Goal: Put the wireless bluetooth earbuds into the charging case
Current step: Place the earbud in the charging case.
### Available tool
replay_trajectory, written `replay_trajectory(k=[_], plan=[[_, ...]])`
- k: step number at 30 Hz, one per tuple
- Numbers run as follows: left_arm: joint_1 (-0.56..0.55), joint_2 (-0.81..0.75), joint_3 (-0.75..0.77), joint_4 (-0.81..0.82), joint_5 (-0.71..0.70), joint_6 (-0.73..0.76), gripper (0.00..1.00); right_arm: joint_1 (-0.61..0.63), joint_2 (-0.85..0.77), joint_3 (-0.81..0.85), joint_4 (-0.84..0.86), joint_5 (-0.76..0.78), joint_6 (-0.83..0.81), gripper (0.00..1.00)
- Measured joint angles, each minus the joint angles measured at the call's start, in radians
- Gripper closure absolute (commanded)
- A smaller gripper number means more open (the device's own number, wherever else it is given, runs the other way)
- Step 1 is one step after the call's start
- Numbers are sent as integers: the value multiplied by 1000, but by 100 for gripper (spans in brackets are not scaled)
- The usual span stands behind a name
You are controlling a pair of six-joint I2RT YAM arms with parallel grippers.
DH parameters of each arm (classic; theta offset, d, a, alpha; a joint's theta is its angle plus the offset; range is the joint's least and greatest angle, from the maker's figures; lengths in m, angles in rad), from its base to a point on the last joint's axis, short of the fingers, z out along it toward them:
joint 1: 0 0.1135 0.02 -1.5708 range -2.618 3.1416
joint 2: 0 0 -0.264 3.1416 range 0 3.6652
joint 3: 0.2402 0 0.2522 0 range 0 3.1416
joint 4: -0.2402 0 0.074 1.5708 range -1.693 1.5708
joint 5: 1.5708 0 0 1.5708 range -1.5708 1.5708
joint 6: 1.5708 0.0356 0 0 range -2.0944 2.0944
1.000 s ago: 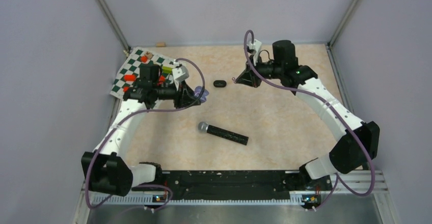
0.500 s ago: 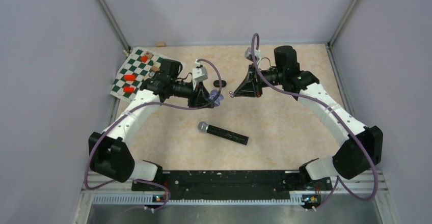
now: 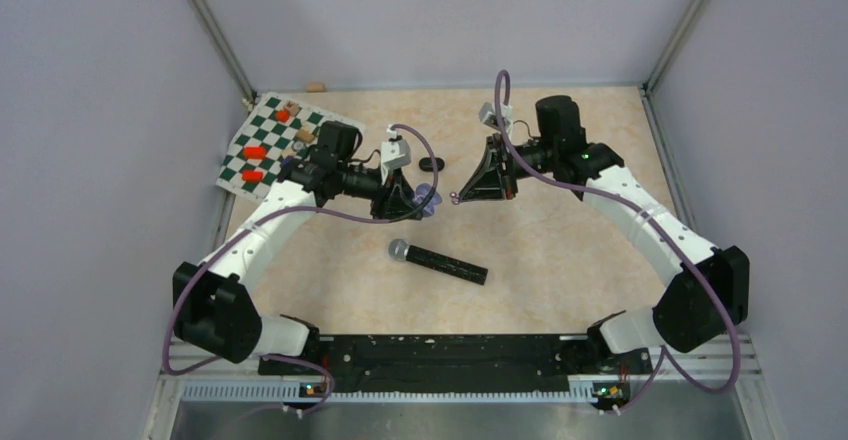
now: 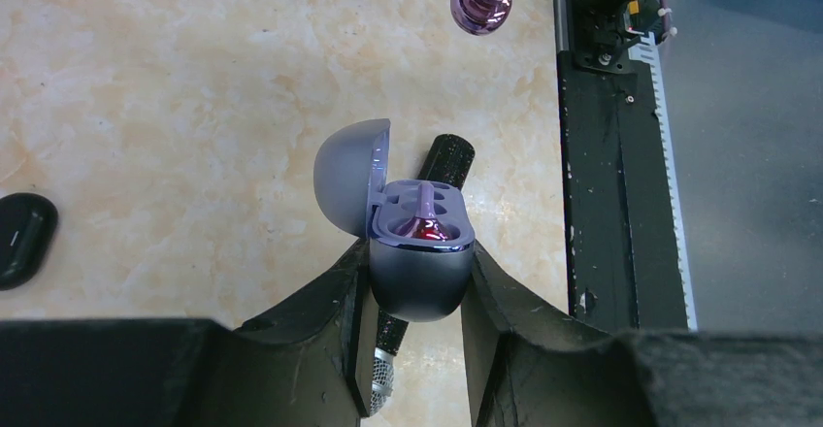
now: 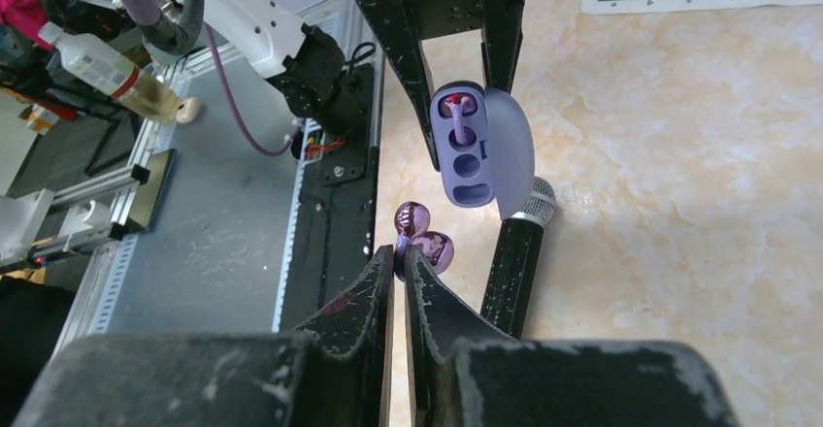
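My left gripper (image 3: 414,203) (image 4: 417,254) is shut on the purple charging case (image 4: 419,277) (image 5: 464,150), held above the table with its lid (image 4: 349,180) swung open. One purple earbud (image 4: 427,231) (image 5: 453,107) sits in a socket of the case; the other sockets show bare. My right gripper (image 3: 458,197) (image 5: 399,250) is shut on the stem of a second purple earbud (image 5: 427,248) (image 4: 482,5). That bud hangs a short way from the case's open face, not touching it. No black earbuds are in view.
A black microphone (image 3: 440,261) (image 5: 514,262) lies on the table under both grippers. A closed black case (image 3: 431,164) (image 4: 19,238) lies behind them. A chessboard (image 3: 270,145) with small pieces is at the back left. The black base rail (image 3: 440,350) runs along the near edge.
The left arm swung right toward the table's middle, carrying the open case. The right gripper came toward the near edge with the earbud, so bud and case are now close together.
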Motion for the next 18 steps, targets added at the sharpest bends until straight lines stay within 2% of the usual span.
replay_trajectory(k=[18], plan=[[-15,0,-19,2,1,19,100,86,34,-24,-11,54,-91,94]])
